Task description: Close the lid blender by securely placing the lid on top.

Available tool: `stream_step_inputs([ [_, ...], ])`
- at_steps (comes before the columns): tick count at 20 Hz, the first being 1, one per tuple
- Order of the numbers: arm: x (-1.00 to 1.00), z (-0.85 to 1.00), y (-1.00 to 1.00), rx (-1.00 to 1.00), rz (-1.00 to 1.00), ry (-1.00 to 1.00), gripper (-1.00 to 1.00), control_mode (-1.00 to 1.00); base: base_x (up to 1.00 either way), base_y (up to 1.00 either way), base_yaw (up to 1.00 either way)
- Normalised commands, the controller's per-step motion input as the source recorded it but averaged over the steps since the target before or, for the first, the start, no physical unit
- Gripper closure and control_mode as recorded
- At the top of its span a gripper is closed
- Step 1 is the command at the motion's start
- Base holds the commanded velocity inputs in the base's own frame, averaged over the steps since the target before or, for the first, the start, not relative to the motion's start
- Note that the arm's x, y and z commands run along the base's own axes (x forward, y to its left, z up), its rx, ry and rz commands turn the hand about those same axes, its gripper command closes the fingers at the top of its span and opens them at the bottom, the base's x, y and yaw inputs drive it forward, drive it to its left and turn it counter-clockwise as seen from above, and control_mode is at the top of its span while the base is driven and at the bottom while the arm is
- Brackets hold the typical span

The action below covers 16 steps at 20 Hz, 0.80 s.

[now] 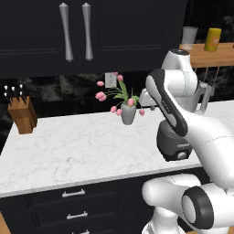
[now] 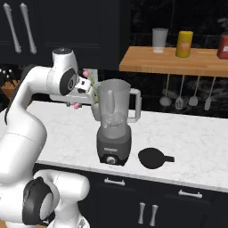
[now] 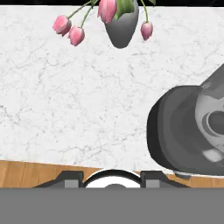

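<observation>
From where I sit, nothing of the task is done yet: the lid (image 2: 152, 158) lies flat on the marble counter (image 1: 68, 151), just to the far side of the blender (image 2: 114, 129) from my hand, and the jar's mouth stands open. My gripper (image 3: 112, 180) hangs above the counter close beside the jar, on the tulip side, looking straight down; I see only the stubs of the finger tips (image 3: 70, 178) with nothing between them, and I cannot tell how wide they stand. What is left is the whole job: cross over the jar, take the lid, carry it up, seat it. The lid is a matte black, slightly domed disc with a small tab sticking out. The jar is clear, tall and tapered with a side handle, on a smooth rounded dark grey base with a front knob. Ahead of the hand sits a small grey vase of pink tulips (image 3: 121, 26).
</observation>
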Motion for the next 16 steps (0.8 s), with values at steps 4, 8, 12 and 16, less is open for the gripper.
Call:
stream_step_inputs([
  [4,-0.14,0.00,-0.20,0.04,-0.02,0.00,-1.00,-1.00,0.00,0.00,0.00],
  [8,-0.24,-0.02,-0.96,0.14,-0.31,0.11,-1.00,-1.00,0.00,0.00,0.00],
  [12,-0.20,-0.03,-0.98,0.04,-0.34,0.11,-1.00,-1.00,0.00,0.00,0.00],
  [16,-0.27,-0.32,-0.94,0.00,-0.44,0.20,-1.00,-1.00,0.00,0.00,0.00],
])
